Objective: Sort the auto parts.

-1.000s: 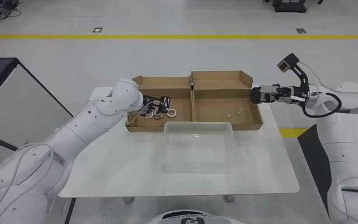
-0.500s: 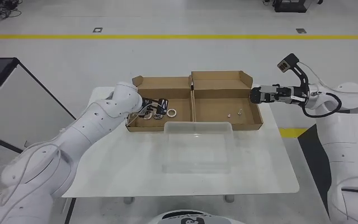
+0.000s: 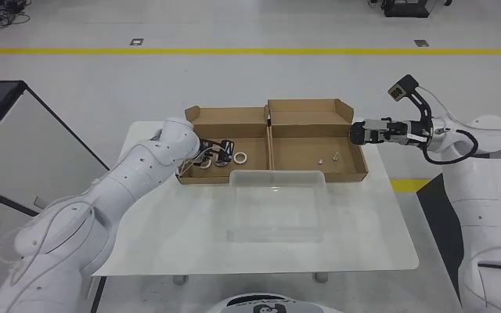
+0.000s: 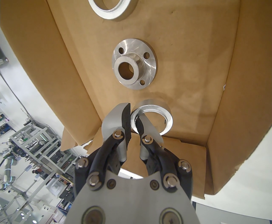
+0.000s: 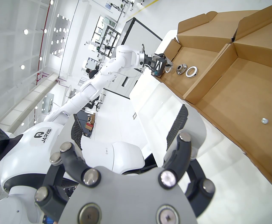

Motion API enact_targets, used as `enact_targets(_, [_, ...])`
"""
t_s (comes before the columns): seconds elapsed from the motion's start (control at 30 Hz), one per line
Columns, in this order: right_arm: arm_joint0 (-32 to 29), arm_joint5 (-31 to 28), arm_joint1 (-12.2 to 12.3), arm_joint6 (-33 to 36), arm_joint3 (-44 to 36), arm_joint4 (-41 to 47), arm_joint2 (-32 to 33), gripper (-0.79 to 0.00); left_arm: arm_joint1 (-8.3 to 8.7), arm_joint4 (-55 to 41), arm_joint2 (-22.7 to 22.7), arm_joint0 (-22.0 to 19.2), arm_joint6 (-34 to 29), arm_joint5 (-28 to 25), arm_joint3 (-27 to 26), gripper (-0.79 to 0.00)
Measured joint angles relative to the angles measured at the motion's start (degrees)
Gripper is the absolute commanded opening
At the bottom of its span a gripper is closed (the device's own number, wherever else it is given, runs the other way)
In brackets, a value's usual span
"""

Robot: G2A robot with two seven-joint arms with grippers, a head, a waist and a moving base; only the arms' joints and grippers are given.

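My left gripper (image 4: 133,119) is inside the left cardboard box (image 3: 193,176), shut on the wall of a plain metal ring (image 4: 158,114), one finger inside the ring and one outside. The ring is low over the box floor near an end wall. Beyond it lie a flanged hub (image 4: 134,66) with bolt holes and a second metal ring (image 4: 109,8). In the top view the left gripper (image 3: 213,149) is beside the hub (image 3: 221,159) and the second ring (image 3: 241,157). My right gripper (image 5: 127,127) hangs open and empty by the right box's outer end (image 3: 356,133).
The right cardboard box (image 3: 365,168) holds a small bolt (image 3: 334,154) and another small part (image 3: 320,160). A clear plastic bin (image 3: 275,205) stands on the white table in front of both boxes. Both box lids stand up at the back.
My left arm has swung its elbow in, and its gripper has shifted slightly toward the left end of the box. The right arm has kept still.
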Motion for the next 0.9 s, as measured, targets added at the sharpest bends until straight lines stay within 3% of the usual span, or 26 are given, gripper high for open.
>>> enact_targets(0.43, [0.0,0.0,0.0,0.0,0.0,0.0,0.0,0.0,-1.97,2.8,0.1,-0.2,2.2,-0.4,3.8,-0.785])
enact_targets(0.6, [0.0,0.0,0.0,0.0,0.0,0.0,0.0,0.0,-2.5,3.4,-0.1,-0.1,3.2,-0.4,4.9,-0.533])
enact_targets(0.7, [0.0,0.0,0.0,0.0,0.0,0.0,0.0,0.0,-2.77,3.8,-0.3,0.0,3.6,-0.5,5.5,-0.449])
enact_targets(0.9, [0.0,0.0,0.0,0.0,0.0,0.0,0.0,0.0,-3.03,4.7,-0.8,0.1,4.6,0.1,6.6,-0.397])
